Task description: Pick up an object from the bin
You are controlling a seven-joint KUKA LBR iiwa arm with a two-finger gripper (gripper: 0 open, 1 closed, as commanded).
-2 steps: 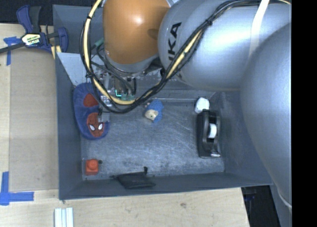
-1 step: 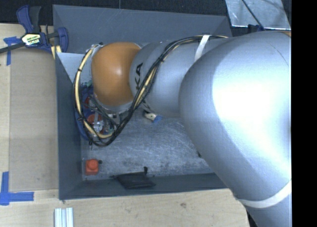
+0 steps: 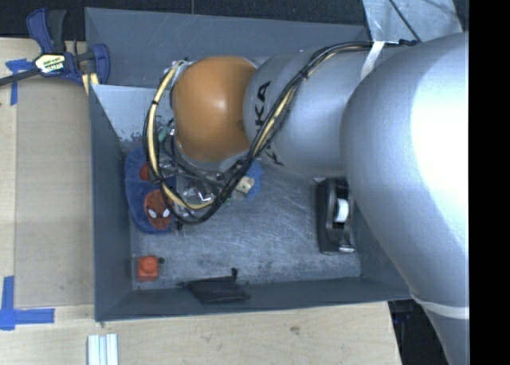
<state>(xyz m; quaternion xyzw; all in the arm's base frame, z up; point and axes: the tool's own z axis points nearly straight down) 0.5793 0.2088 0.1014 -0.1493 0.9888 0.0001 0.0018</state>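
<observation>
We saw the end effector (image 3: 188,196) just beside the blue-and-red toy (image 3: 153,207) at the left wall of the bin (image 3: 105,220), could not tell whether it was wide or narrow, and judged a centred, gentle closing best.

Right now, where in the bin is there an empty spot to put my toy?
The bare floor in the middle, between the blue-and-red toy on the left, the black box on the right and the flat black piece at the front. The back left is crowded: the arm hangs over the toy.
</observation>
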